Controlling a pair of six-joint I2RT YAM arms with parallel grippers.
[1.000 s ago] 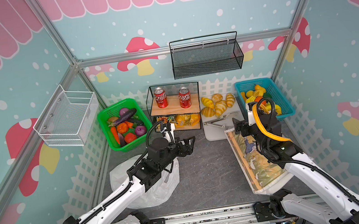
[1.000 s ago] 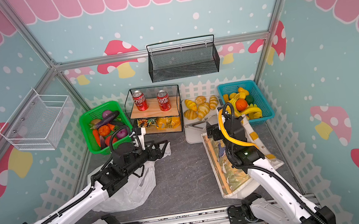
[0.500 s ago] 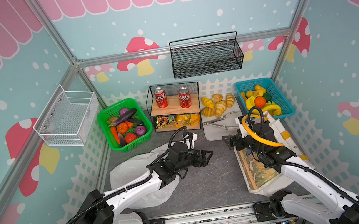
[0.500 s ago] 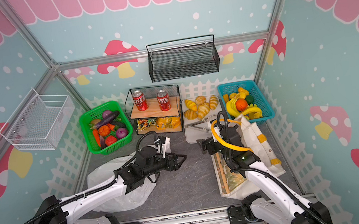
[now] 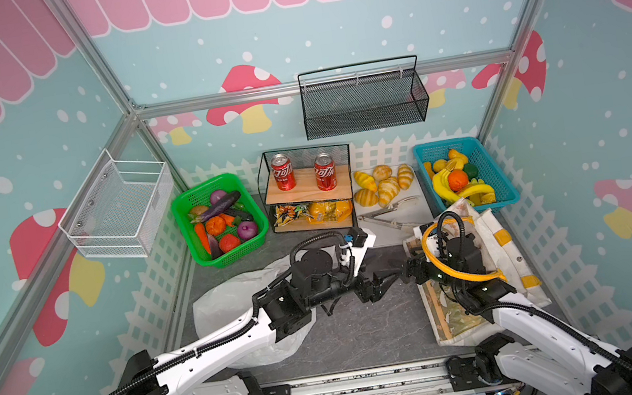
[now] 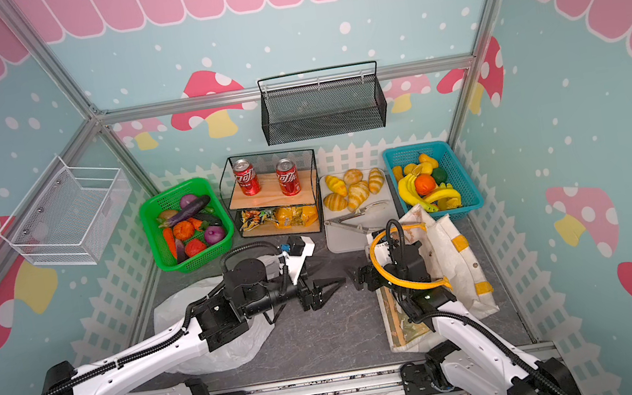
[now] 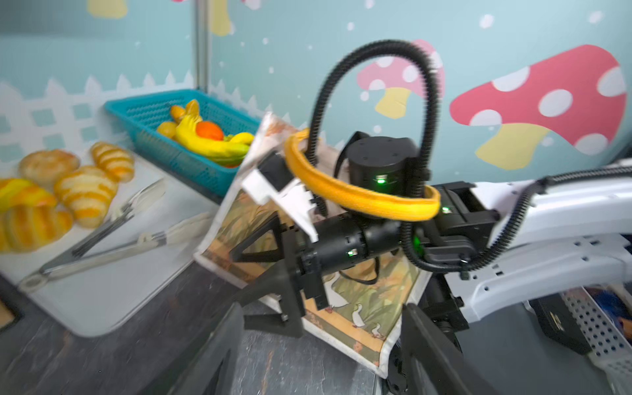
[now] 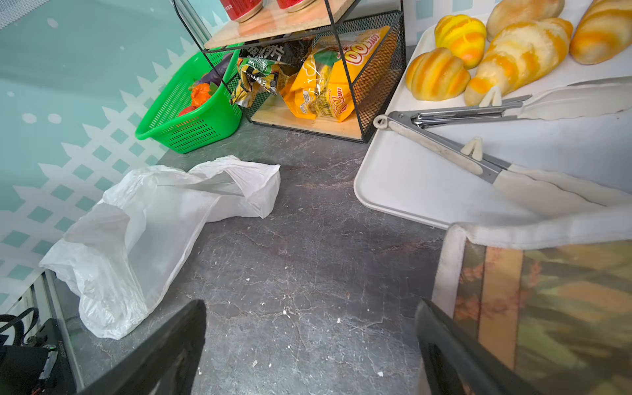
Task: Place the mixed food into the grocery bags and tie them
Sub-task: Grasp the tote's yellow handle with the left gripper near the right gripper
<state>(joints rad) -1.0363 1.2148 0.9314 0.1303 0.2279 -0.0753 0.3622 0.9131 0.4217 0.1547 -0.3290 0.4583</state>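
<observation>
Two tools faced each other tip to tip above the bare middle of the bench: the left tool and the right tool, near but apart. Each wrist view showed its own tool open, the left only partly and the right wide, with nothing between the fingers.

No food had been bagged. The toy vegetables lay in the green basket at the back, and the snack packets sat on the lower shelf of the wire rack. The white plastic bag lay slack and crumpled under the left arm. The fabric tote lay on the right side of the bench, partly flat. One yellow handle was looped round the right arm's wrist, beside its black cable.

The step in hand looked like freeing the tote's yellow handle from the right arm with the left tool. To do it well, the left tool would probably need to close on the tote's strap alone, clear of the cable. It would then draw the strap away gently while the right arm held still, so that the loop came off. A fast pull risked dragging the whole tote along or snagging the cable.
</observation>
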